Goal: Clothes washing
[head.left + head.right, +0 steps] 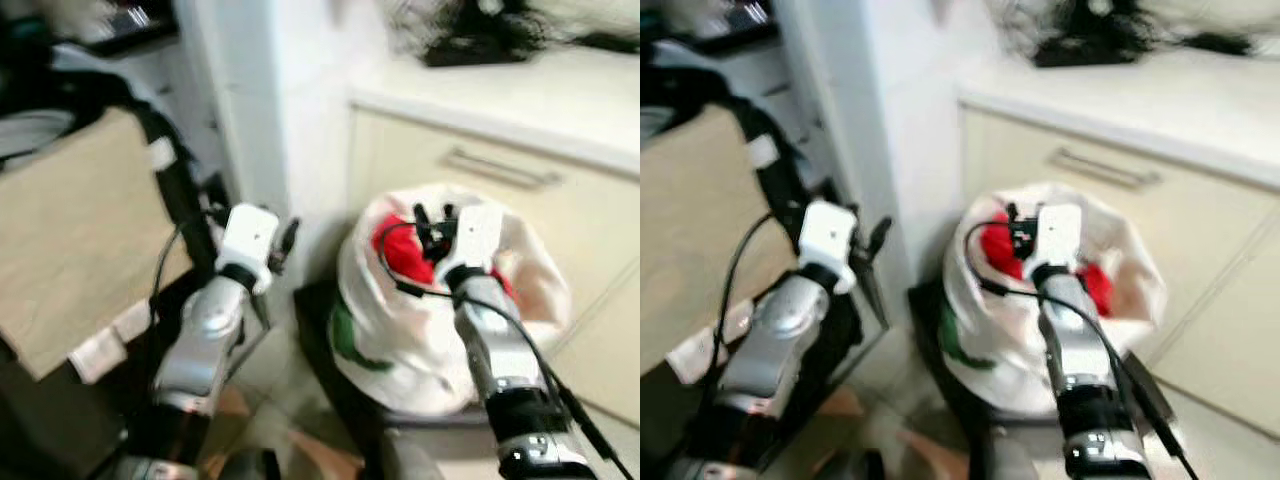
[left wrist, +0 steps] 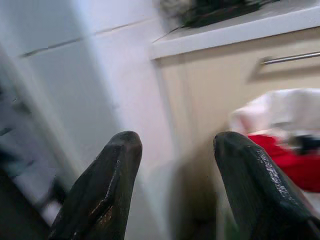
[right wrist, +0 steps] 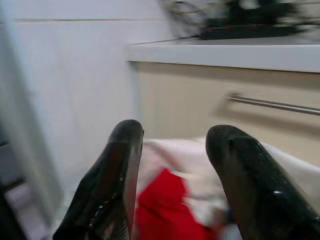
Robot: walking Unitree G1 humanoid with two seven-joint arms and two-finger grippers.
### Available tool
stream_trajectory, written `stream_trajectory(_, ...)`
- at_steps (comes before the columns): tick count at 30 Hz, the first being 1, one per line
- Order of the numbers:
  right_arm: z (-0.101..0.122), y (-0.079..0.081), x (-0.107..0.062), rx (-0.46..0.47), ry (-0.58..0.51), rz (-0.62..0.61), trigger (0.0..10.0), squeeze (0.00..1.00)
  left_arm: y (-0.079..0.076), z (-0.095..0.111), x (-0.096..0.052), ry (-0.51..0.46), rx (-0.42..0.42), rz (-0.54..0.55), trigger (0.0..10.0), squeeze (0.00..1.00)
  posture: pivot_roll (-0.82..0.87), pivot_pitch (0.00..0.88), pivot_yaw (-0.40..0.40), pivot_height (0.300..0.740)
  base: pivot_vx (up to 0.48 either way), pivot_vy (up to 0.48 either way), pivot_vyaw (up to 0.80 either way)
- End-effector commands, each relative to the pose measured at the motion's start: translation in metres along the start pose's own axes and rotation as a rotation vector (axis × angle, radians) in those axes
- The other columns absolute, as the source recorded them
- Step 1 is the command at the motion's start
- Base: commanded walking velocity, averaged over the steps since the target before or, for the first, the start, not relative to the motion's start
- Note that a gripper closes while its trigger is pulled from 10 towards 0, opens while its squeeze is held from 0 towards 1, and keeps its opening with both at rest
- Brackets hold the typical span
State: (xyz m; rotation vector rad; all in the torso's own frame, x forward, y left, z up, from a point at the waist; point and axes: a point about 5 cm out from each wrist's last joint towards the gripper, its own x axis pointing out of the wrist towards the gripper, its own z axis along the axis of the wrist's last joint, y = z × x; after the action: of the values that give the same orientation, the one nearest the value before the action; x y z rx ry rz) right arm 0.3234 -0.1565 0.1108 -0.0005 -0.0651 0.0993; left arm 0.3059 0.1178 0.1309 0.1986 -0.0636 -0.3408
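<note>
A white laundry bag [image 1: 400,340] stands on a low black platform before a beige cabinet, holding a red garment [image 1: 403,258] and something green low on its side. My right gripper [image 1: 432,216] hovers over the bag's mouth, fingers [image 3: 120,170] apart and empty, with the red garment [image 3: 160,210] just below them. To the left of the bag my left gripper [image 1: 288,240] is raised near the white wall corner, open and holding nothing; its fingers [image 2: 107,185] frame the cabinet front, with the bag [image 2: 280,115] off to one side.
The beige cabinet [image 1: 500,170] has a metal handle and a white countertop [image 1: 540,90] with a dark tangle of things on it. A white pillar [image 1: 260,110] rises left of the bag. A tan board [image 1: 70,230] with black cables lies far left. All views are blurred.
</note>
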Motion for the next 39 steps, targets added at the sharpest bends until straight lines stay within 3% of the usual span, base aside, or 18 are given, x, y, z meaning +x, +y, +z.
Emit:
stream_trajectory(1,0.002,0.002,0.002,0.017,-0.012,0.001,10.0,1.0,0.004,0.001,0.001,-0.002,0.017,0.002,10.0,0.0,-0.13,0.0,0.032,0.668,0.0,0.0,-0.58)
stream_trajectory(3,0.004,0.008,0.001,-0.01,-0.029,0.022,10.0,1.0,0.005,0.002,0.002,-0.001,0.032,-0.003,10.0,0.0,-0.13,0.0,0.035,0.668,0.0,0.0,-0.3)
stream_trajectory(4,0.005,0.01,0.001,-0.017,-0.036,0.032,10.0,0.8,0.005,0.002,0.003,-0.002,0.037,-0.004,10.0,0.0,-0.13,0.0,0.035,0.668,0.0,0.0,0.0)
stream_trajectory(5,0.003,0.009,0.003,-0.063,-0.021,0.002,10.0,0.0,0.005,0.002,0.003,-0.004,0.042,-0.007,10.0,0.0,-0.13,0.0,0.036,0.668,0.0,0.0,0.0)
stream_trajectory(10,0.007,-0.002,0.005,-0.002,-0.045,-0.068,10.0,0.0,0.006,0.008,0.006,-0.029,0.087,-0.017,10.0,0.0,-0.13,0.0,0.041,0.668,0.0,0.0,-0.44)
stream_trajectory(14,0.021,-0.008,0.005,-0.034,-0.091,-0.114,10.0,0.0,0.006,0.029,0.009,-0.094,0.115,-0.042,10.0,0.0,-0.14,0.0,0.046,0.668,0.0,0.0,-0.18)
stream_trajectory(23,0.017,-0.01,-0.002,-0.061,-0.073,-0.128,10.0,0.0,0.009,0.027,0.001,-0.079,0.136,-0.057,10.0,0.0,-0.14,0.025,0.053,0.668,0.0,0.0,0.0)
stream_trajectory(30,0.014,-0.006,-0.013,-0.052,-0.056,-0.114,10.0,0.0,0.006,0.038,-0.004,-0.128,0.088,-0.05,10.0,0.0,-0.15,0.052,0.053,0.668,0.461,0.0,0.0)
stream_trajectory(39,0.018,-0.007,-0.017,-0.058,-0.052,-0.109,10.0,0.0,0.009,0.045,-0.004,-0.128,0.115,-0.035,10.0,0.0,-0.15,0.099,0.054,0.668,0.478,0.0,0.0)
